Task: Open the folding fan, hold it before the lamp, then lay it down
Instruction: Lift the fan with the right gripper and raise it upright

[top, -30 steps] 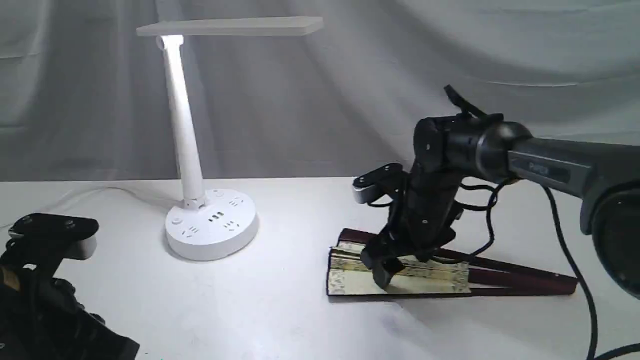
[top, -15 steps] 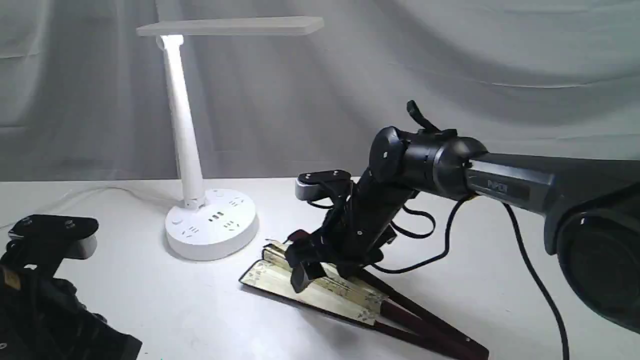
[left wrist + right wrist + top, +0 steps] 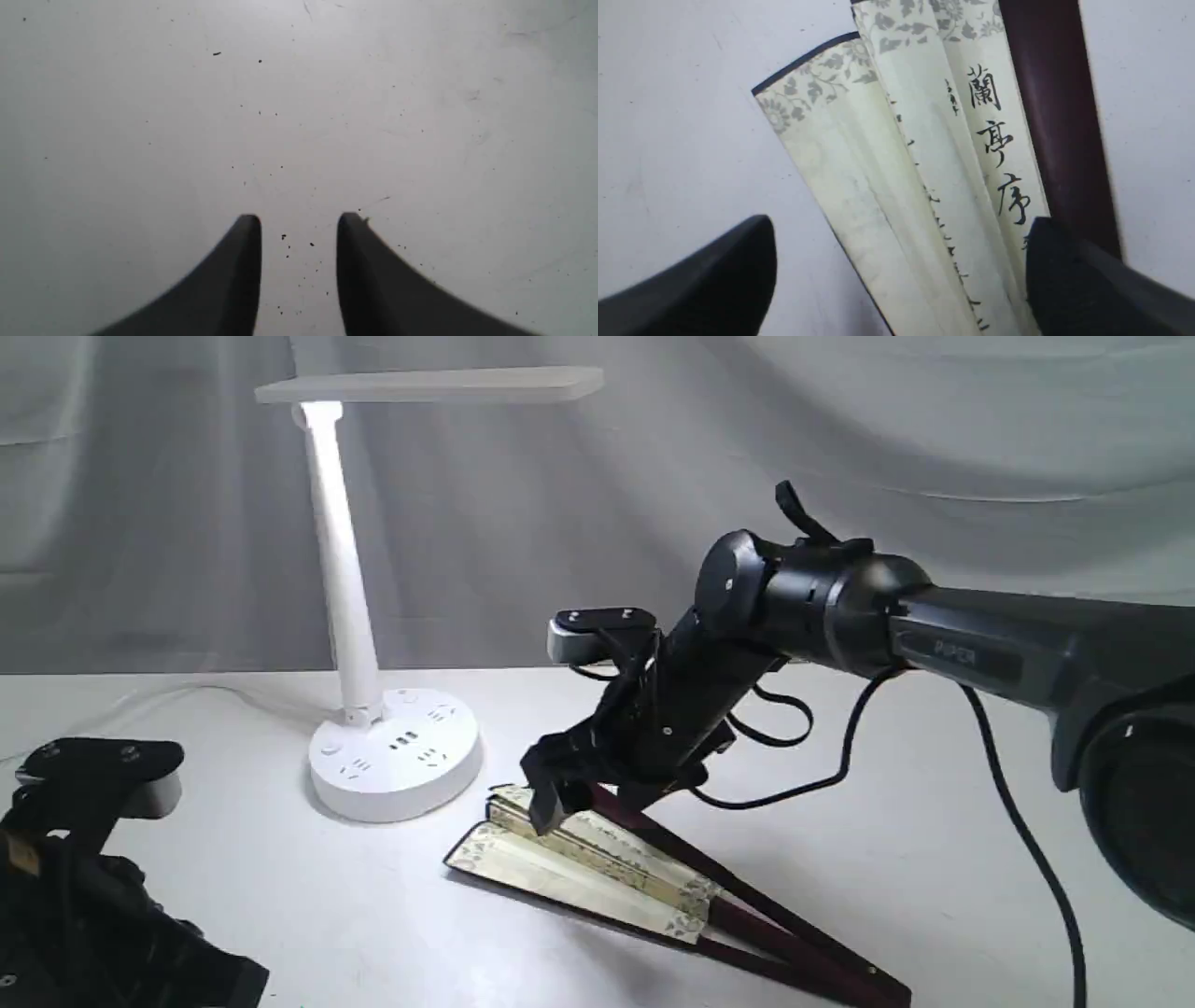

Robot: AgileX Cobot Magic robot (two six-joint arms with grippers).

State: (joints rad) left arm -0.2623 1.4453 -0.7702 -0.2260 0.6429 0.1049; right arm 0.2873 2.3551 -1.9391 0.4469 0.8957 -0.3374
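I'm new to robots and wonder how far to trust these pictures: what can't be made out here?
- Folding fan: most of its calligraphy is folded inside the pleats, right wrist view.
- Right gripper: whether it touches the fan is unclear; one finger overlaps the maroon guard, right wrist view.
- Left gripper: in the exterior view its fingers cannot be picked out of the dark arm.

Location was robotics lab test bench. Indicators: plain white tabletop [image 3: 233, 896]; grey draped cloth backdrop [image 3: 840, 429] screened rear; two black robot arms, right arm [image 3: 1027, 644], left arm [image 3: 84, 915], positioned at table; wrist camera module [image 3: 597, 633] fitted on right arm; lit desk lamp [image 3: 392, 756] stood on tabletop.
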